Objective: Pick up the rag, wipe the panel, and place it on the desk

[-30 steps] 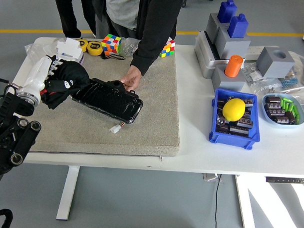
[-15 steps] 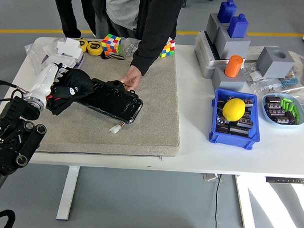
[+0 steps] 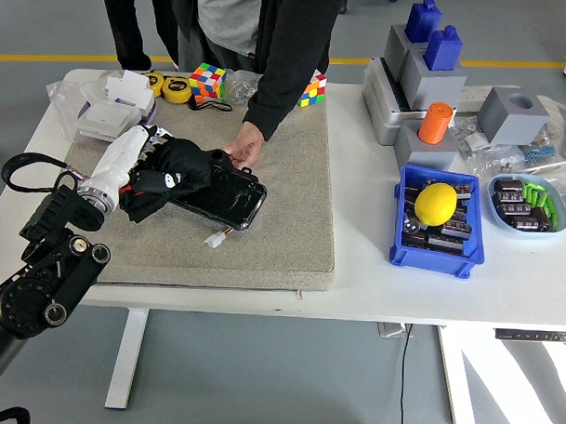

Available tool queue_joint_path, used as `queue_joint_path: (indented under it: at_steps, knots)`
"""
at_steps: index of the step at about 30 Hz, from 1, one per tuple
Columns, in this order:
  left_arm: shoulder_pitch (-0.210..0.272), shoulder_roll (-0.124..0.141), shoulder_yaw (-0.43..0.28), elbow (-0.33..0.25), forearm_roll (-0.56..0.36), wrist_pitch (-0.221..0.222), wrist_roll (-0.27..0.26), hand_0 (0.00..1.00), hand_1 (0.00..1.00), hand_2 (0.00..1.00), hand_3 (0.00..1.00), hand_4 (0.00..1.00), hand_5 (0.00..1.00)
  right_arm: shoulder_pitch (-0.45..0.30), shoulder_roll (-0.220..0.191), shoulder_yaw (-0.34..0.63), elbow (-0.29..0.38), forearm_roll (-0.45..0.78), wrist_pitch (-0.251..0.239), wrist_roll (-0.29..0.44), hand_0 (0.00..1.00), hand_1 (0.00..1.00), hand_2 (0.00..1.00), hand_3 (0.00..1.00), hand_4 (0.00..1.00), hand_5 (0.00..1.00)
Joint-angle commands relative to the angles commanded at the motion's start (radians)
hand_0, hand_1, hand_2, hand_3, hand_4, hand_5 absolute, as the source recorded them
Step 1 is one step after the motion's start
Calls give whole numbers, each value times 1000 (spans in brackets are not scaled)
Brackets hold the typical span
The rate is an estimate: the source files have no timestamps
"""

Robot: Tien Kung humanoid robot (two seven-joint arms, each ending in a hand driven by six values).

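In the head view, the black rag (image 3: pixel 173 166) is bunched under the left hand (image 3: pixel 141 156), whose fingers are closed on it, and it is pressed onto the left end of the glossy black panel (image 3: pixel 219 191). The panel lies slantwise on the grey mat (image 3: pixel 283 221), and its far edge is steadied by a person's hand (image 3: pixel 245 144) reaching down from the far side. A small white connector (image 3: pixel 217 238) is seen just beside the panel's near right corner. To the right of the panel, bare mat is left open as far as the mat's right edge; nearer than the panel, a broad strip of mat is also free. Beyond the panel's left end, a white box (image 3: pixel 105 122) and a tape measure (image 3: pixel 178 90) are crowded near the mat's far left corner. The fingertips are buried in the cloth and cannot be made out singly. The right hand is not seen.
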Motion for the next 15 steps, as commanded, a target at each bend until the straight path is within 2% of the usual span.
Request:
queue_joint_path:
  at_steps: [15]
  knots:
    - [5,-1,190,-90,-84,-2,3,232,363,424,557,751,2,-1,3,2,1,1,2,1,590,566,482,522,902,370]
